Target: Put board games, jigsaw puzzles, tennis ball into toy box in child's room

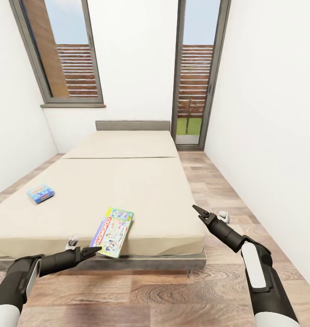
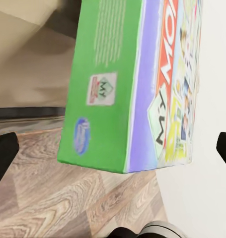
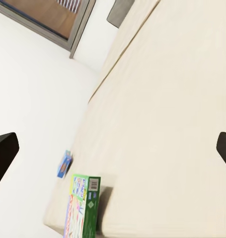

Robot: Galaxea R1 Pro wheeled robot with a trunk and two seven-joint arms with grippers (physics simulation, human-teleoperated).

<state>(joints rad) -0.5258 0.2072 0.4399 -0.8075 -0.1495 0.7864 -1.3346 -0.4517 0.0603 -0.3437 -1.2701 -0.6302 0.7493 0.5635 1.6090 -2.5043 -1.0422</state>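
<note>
Two board games lay on the bed [image 1: 127, 190]. The Monopoly [image 1: 112, 231] overhung the foot edge at 6 o'clock, red "MONO" and a small "MY" badge legible. The blue box [image 1: 40, 193] sat at 9 o'clock. Left hand [image 1: 92, 251] spread just beside the Monopoly; right hand [image 1: 199, 212] spread, holding nothing.

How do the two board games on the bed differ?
The Monopoly box is larger and overhangs the bed's near edge, by the left gripper; the light-blue box is smaller and lies fully on the mattress, farther left. The Monopoly box has green sides; the other is mostly blue. Both lie flat.
</note>
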